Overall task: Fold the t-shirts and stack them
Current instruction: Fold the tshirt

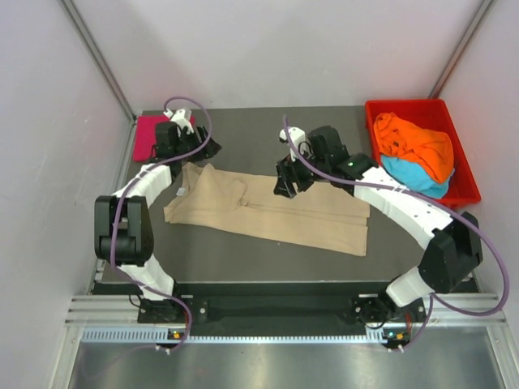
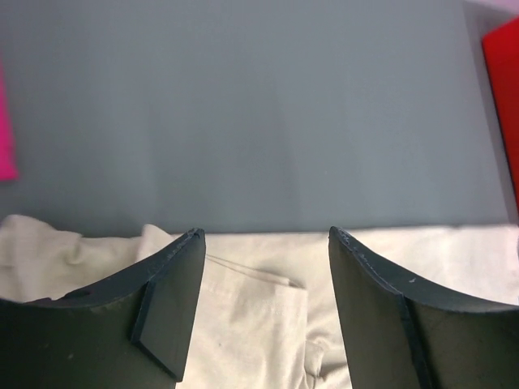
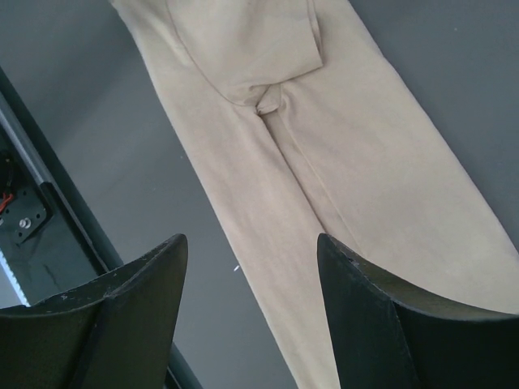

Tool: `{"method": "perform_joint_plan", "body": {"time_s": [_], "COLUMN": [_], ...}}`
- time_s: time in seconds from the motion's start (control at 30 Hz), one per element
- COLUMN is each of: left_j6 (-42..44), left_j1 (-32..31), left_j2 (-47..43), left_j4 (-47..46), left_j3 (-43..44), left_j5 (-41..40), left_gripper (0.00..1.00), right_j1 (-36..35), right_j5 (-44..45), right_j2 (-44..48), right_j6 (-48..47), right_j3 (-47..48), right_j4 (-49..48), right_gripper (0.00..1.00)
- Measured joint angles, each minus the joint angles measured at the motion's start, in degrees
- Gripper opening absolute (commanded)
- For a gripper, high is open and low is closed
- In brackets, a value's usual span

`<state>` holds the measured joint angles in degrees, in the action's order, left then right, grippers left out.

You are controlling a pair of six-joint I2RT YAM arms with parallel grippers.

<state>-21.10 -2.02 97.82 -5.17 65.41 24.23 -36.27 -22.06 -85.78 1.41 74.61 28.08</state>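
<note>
A: Where is the beige t-shirt [image 1: 268,209] lying?
B: It is lying mid-table [image 1: 243,261], folded into a long strip. The pink t-shirt [image 1: 149,136] is lying at the far left. The orange t-shirt [image 1: 418,146] is sitting on the blue t-shirt [image 1: 412,173] in the red tray [image 1: 405,104].
A: And the 2 grippers?
B: The left gripper [image 2: 266,235] is hovering over the strip's far left edge, jaws spread. The right gripper [image 3: 251,239] is hovering above its middle, jaws spread.

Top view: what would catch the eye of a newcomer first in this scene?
The beige shirt lies partly folded across the middle of the table, both arms over its far edge, left fingers and right fingers open. At the far right, a red tray holds a crumpled orange shirt on a blue shirt; a pink shirt lies flat at the far left.
</note>
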Motion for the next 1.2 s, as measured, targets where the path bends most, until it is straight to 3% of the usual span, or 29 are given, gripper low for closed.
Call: {"method": "perform_joint_plan", "body": {"time_s": [0.17, 0.33, 0.47, 0.67, 0.8, 0.97, 1.2], "left_j6": [-1.1, -3.0, -5.0, -7.3, -7.8, -8.0, -9.2], "left_j1": [-0.2, -0.7, -1.0, -0.5, -0.2, -0.2, 0.2], "left_j2": [-1.5, -0.9, 1.6, 5.3, 8.2, 11.3, 12.5], "left_j4": [1.6, 5.0, 11.1, 18.8, 18.9, 19.8, 20.3], "left_j3": [0.2, -1.6, -1.5, 0.9, 3.5, 4.6, 5.7], "left_j5": [-5.8, -11.3, -22.3, -34.5, -36.0, -38.4, -40.4], "left_gripper": [0.67, 0.65, 0.54, 0.56, 0.51, 0.39, 0.35], "right_j1": [-0.1, -0.1, 0.2, 2.9, 7.6, 14.8, 19.6], "right_j5": [4.6, 9.1, 12.4, 20.0, 24.9, 30.7, 40.4], "right_j2": [-2.8, -11.3, -18.8, -21.8, -19.8, -16.2, -10.0], "right_j6": [2.0, 2.1, 0.6, 3.5, 8.2, 15.0, 25.5], "right_j3": [0.9, 6.6, 12.6, 15.4, 12.8, 7.2, -4.3], "right_j4": [-0.8, 0.3, 5.5, 12.8, 13.8, 15.1, 15.2], "right_gripper": [0.65, 0.64, 0.62, 0.62, 0.61, 0.60, 0.59]}}
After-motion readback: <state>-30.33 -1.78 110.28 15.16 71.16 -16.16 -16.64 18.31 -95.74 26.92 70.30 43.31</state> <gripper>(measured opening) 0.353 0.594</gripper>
